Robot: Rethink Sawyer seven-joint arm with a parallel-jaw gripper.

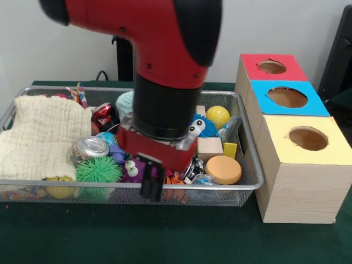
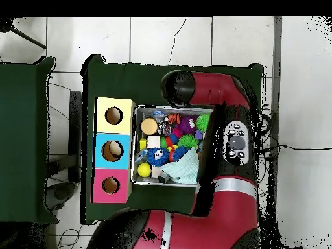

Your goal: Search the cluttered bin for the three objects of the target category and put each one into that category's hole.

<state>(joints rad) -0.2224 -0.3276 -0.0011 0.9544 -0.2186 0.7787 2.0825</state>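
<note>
My gripper [image 1: 152,181] hangs low over the front rim of the wire bin [image 1: 250,186], just above a purple googly-eyed toy [image 1: 131,169]; nothing shows in it. Beside it lie a green spiky ball [image 1: 98,169], a silver can [image 1: 92,147], a red can [image 1: 103,114], a blue fuzzy toy [image 1: 203,127], a yellow ball [image 1: 218,116], a wooden block [image 1: 209,147] and an orange disc [image 1: 223,169]. To the right stand three boxes with holes: red [image 1: 271,66], blue [image 1: 287,97] and yellow [image 1: 308,138]. From overhead the arm [image 2: 194,91] hides the gripper.
A cream cloth [image 1: 38,137] covers the bin's left part, with a yellow thing [image 1: 59,187] under its front edge. In the overhead view the bin [image 2: 138,110] sits against the yellow [image 2: 114,115], blue [image 2: 113,150] and red [image 2: 111,185] boxes. Green table cloth runs in front of the bin.
</note>
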